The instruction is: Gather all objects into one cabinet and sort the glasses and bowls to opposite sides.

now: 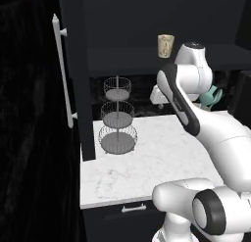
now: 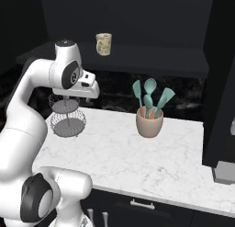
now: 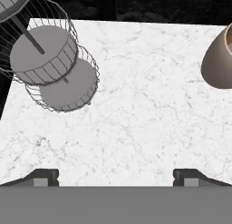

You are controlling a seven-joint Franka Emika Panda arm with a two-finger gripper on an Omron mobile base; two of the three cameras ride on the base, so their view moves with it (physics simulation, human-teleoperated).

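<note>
The end effector [image 3: 116, 177] hangs over the white marble tabletop [image 3: 145, 123] with its fingers spread wide and nothing between them. Below it, to one side, stands the three-tier wire basket stand [image 3: 54, 66]; on the other side the beige crock [image 3: 219, 60] sits at the edge of the hand view. From the right base view the crock [image 2: 149, 122] holds teal utensils [image 2: 150, 96] and stands well apart from the basket stand [image 2: 68, 116]. The tan mottled mug [image 2: 103, 44] stands upright on the dark shelf [image 2: 151, 56] of the black cabinet, above the tabletop. The cabinet door [image 1: 73, 69] stands open, its long silver handle [image 1: 62, 69] facing the left base camera.
</note>
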